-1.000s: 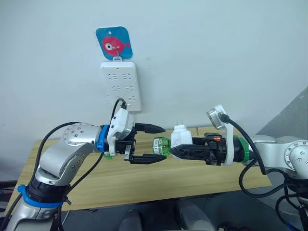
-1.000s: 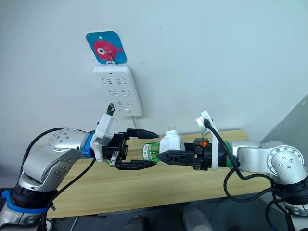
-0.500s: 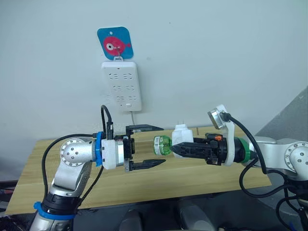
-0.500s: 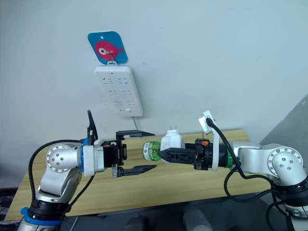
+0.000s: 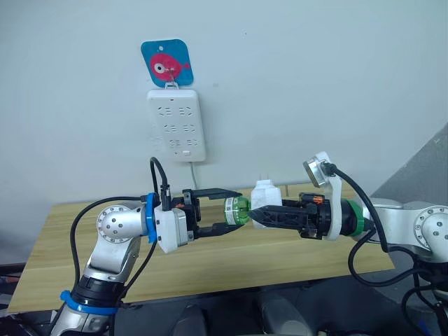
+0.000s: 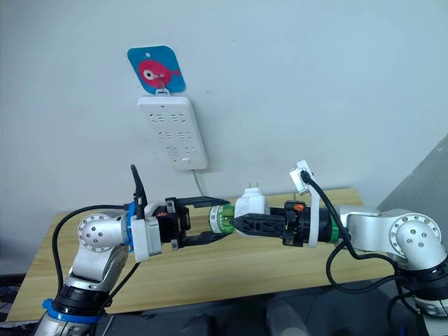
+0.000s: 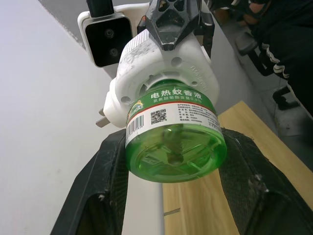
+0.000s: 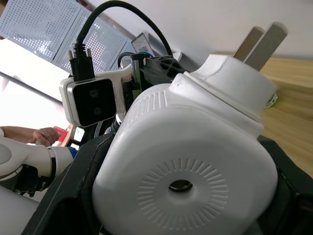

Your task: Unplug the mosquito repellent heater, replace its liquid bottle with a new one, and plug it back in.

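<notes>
Head views: the right gripper (image 5: 253, 214) is clenched on the white heater (image 5: 264, 196), held in the air above the wooden table (image 5: 280, 255), prongs pointing to twelve o'clock. A green bottle (image 5: 237, 210) sticks out of the heater toward nine o'clock. The left gripper (image 5: 238, 208) has its fingers spread around that bottle, one at the bottle's twelve o'clock and one at its six o'clock; whether they press on it cannot be told here. On the wall at eleven o'clock from the heater hangs a white power strip (image 5: 176, 125), under a blue tag with a red fish (image 5: 166, 64).

Left wrist view: the bottle (image 7: 176, 142) sits between the two black fingers (image 7: 110, 191), its green base facing the camera, its neck in the heater (image 7: 161, 68). Both fingers lie close along its sides.

Right wrist view: the heater (image 8: 195, 166) sits between the black fingers (image 8: 78, 191), two metal prongs (image 8: 259, 41) at one o'clock. A person's hand (image 8: 41, 134) shows at nine o'clock.
</notes>
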Controlling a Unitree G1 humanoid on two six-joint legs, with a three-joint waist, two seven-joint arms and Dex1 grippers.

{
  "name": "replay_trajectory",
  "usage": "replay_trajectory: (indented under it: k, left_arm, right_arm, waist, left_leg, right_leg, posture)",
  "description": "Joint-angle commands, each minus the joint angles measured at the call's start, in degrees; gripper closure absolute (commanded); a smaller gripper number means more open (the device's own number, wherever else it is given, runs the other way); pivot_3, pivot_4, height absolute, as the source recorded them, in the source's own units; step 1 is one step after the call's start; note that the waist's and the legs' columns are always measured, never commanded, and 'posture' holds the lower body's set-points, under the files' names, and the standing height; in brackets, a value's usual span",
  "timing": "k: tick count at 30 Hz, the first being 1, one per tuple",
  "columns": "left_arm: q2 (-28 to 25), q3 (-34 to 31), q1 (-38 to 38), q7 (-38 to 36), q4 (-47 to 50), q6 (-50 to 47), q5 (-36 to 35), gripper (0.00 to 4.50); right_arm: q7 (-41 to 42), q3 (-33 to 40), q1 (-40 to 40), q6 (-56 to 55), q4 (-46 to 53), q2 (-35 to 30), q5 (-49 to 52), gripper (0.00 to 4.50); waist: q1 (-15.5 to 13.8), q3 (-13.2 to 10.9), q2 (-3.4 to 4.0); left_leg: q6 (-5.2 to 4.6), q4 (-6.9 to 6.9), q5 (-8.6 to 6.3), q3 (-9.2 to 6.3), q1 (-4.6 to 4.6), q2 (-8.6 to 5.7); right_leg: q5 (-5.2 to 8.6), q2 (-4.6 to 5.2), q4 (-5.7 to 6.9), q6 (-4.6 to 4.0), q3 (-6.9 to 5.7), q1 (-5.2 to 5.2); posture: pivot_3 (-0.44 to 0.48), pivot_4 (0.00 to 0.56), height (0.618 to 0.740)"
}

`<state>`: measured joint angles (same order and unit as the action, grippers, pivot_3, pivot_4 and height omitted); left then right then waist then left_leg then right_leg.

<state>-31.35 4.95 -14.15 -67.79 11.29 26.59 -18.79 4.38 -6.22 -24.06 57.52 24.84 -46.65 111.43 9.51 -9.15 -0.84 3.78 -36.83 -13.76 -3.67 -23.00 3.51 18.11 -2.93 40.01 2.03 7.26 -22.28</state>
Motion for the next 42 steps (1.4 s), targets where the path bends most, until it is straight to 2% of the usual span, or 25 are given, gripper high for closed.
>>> replay_trajectory:
  k: [1, 5, 9, 13, 17, 20, 28, 36, 42]
  left_arm:
    - [0.3, -0.3, -2.0, 2.2, 1.5, -0.4, -0.9, 2.26]
    - [-3.1, -0.8, -2.2, 1.4, 4.6, -8.3, -4.8, 2.26]
    - [-14.7, -1.1, -1.6, 3.2, 11.8, -38.9, -16.8, 2.26]
    - [-22.9, -2.4, -7.2, 4.4, 10.8, -62.2, -30.0, 2.26]
    - [-26.0, -3.3, -12.0, 6.9, 7.8, -79.0, -41.4, 2.26]
    - [-25.8, -4.8, -14.4, 9.3, 4.9, -86.8, -47.9, 2.26]
    - [-26.9, -7.4, -14.0, 10.8, 0.9, -94.0, -52.6, 2.26]
    - [-21.3, -9.4, -12.5, 13.4, 5.5, -91.3, -50.3, 2.26]
    - [-21.4, -9.9, -9.4, 10.6, 7.4, -87.0, -45.4, 2.26]
  right_arm:
    - [0.1, 0.9, -0.4, -0.9, 1.6, 0.1, 1.6, 1.15]
    - [-0.2, 1.1, -0.2, -1.0, 1.7, -0.1, 1.6, 1.15]
    - [0.5, 1.4, -0.2, -0.5, 1.8, -1.0, 1.2, 1.15]
    - [3.6, 1.7, -0.7, 0.9, 2.3, -1.7, -1.4, 1.15]
    - [8.1, 2.0, -2.0, 1.8, 3.2, -1.9, -5.8, 1.15]
    - [11.5, 2.3, -2.7, 2.1, 4.1, -2.1, -9.2, 1.15]
    - [15.2, 2.7, -2.7, 1.6, 4.6, -2.1, -12.8, 1.15]
    - [14.4, 3.1, -2.9, 1.7, 3.9, -0.8, -12.4, 1.15]
    - [14.1, 4.0, -2.4, 1.9, 3.4, -1.4, -12.5, 1.15]
  waist:
    - [0.0, 0.0, 0.0]
    - [0.0, 0.0, 0.0]
    - [0.4, 0.0, -0.01]
    - [0.2, 0.0, -0.01]
    - [0.2, 0.0, -0.01]
    - [0.1, 0.0, -0.02]
    - [0.0, 0.0, -0.02]
    - [-0.3, 0.0, -0.02]
    - [-0.3, 0.0, -0.01]
  left_leg:
    - [0.0, 0.0, 0.0, 0.0, 0.0, 0.0]
    - [0.0, 0.0, 0.0, -0.01, 0.0, 0.0]
    - [0.0, 0.04, 0.0, -0.04, 0.01, 0.03]
    - [0.0, 0.01, 0.0, -0.15, 0.0, 0.03]
    - [0.0, -0.05, 0.0, -0.15, 0.0, -0.01]
    - [0.0, -0.03, 0.0, -0.16, 0.01, 0.0]
    - [0.0, 0.04, -0.01, -0.19, 0.0, 0.01]
    - [0.01, -0.02, -0.01, -0.15, -0.03, -0.02]
    - [0.01, 0.05, -0.01, -0.15, -0.01, 0.01]
  right_leg:
    - [0.0, 0.0, 0.0, 0.0, 0.0, 0.0]
    - [0.0, 0.0, 0.01, 0.0, -0.01, 0.0]
    - [0.0, -0.01, 0.04, 0.0, -0.02, -0.02]
    - [0.01, -0.03, 0.09, 0.0, -0.13, -0.02]
    - [0.01, -0.02, 0.07, 0.0, -0.14, 0.02]
    - [0.01, -0.03, 0.07, 0.0, -0.17, 0.0]
    - [0.03, -0.03, 0.06, -0.03, -0.2, -0.03]
    - [0.02, 0.01, 0.03, -0.03, -0.16, -0.02]
    - [0.03, 0.0, 0.03, -0.04, -0.16, -0.05]
  posture:
    - [-0.163, 0.104, 0.729]
    - [-0.161, 0.104, 0.729]
    - [-0.158, 0.106, 0.729]
    - [-0.147, 0.104, 0.729]
    - [-0.149, 0.104, 0.729]
    - [-0.149, 0.103, 0.729]
    - [-0.145, 0.107, 0.729]
    - [-0.143, 0.109, 0.729]
    - [-0.147, 0.11, 0.729]
